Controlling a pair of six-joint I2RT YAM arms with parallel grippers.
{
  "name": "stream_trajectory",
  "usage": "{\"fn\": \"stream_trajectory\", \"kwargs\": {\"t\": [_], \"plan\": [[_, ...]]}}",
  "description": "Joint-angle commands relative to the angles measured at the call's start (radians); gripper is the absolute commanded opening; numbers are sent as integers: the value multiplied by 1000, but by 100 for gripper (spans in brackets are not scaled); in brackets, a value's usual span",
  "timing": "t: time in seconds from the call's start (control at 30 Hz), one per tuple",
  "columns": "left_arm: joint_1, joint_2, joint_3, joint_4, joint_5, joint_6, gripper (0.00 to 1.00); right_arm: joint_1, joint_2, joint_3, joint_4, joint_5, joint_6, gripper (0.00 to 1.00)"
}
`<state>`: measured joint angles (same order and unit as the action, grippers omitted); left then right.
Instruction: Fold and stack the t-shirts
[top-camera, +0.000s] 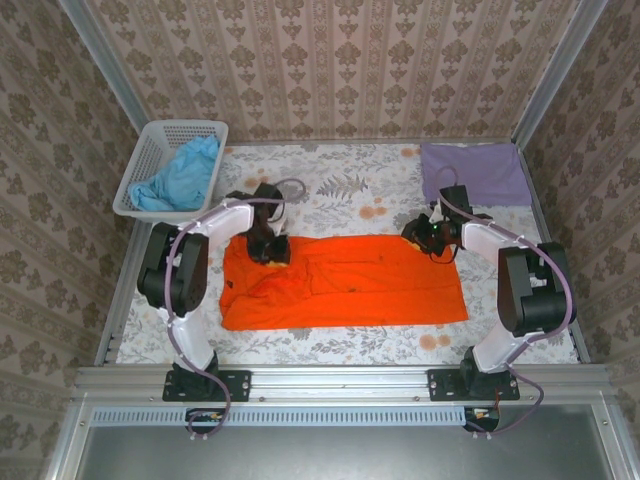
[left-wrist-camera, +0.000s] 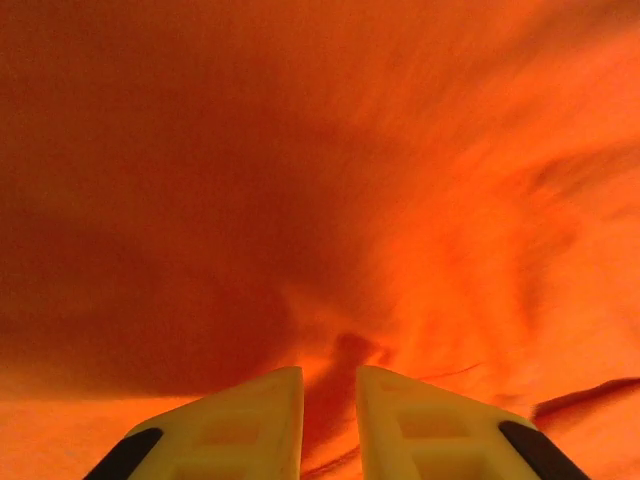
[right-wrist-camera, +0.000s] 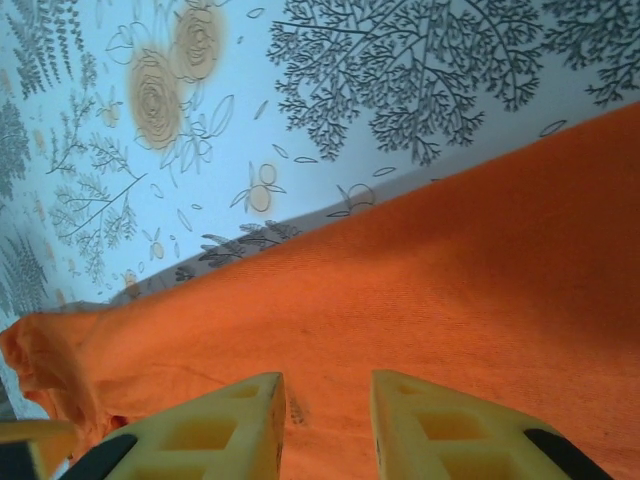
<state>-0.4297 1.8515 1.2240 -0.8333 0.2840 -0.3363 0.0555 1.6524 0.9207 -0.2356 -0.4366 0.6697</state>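
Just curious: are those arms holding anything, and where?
Cannot tell: left end effector and right end effector touch the orange t-shirt near its far edge, jaws narrowly parted.

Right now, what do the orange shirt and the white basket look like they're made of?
Orange shirt: soft matte cloth, probably cotton knit; it wrinkles and shows fine weave up close. Basket: apparently rigid white plastic, judging by its moulded lattice walls.

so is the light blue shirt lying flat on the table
No, the light blue shirt is bunched up inside the white basket at the far left corner.
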Motion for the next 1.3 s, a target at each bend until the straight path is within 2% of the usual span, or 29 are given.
{"fn": "stream_trajectory", "kwargs": {"t": [0.0, 0.23, 0.33, 0.47, 0.6, 0.73, 0.9, 1.1, 1.2, 1.27], "plan": [[3, -69, -63, 27, 71, -7, 21, -2, 7, -11, -20, 19, 4, 30], [0, -174, -173, 3, 122, 35, 20, -25, 3, -16, -30, 26, 4, 30], [10, -204, -153, -21, 76, 48, 20, -35, -7, -12, -30, 26, 13, 30], [72, -202, -46, -40, -1, -1, 21, -40, -20, 5, -38, 34, 17, 31], [147, -122, 64, -6, -41, -79, 23, -41, 6, 29, -53, 45, 15, 30], [167, 28, 188, -1, -83, -85, 21, -42, 45, 59, -86, 83, 15, 28], [170, 195, 286, -50, -237, -58, 19, -85, 70, 56, -138, 186, 54, 27], [176, 260, 277, -45, -363, -67, 20, -161, 116, 27, -128, 159, 90, 27], [175, 283, 300, -39, -385, -72, 20, -189, 128, 30, -133, 133, 96, 26], [175, 308, 341, -43, -384, -75, 20, -196, 121, 35, -154, 160, 103, 26]]}}
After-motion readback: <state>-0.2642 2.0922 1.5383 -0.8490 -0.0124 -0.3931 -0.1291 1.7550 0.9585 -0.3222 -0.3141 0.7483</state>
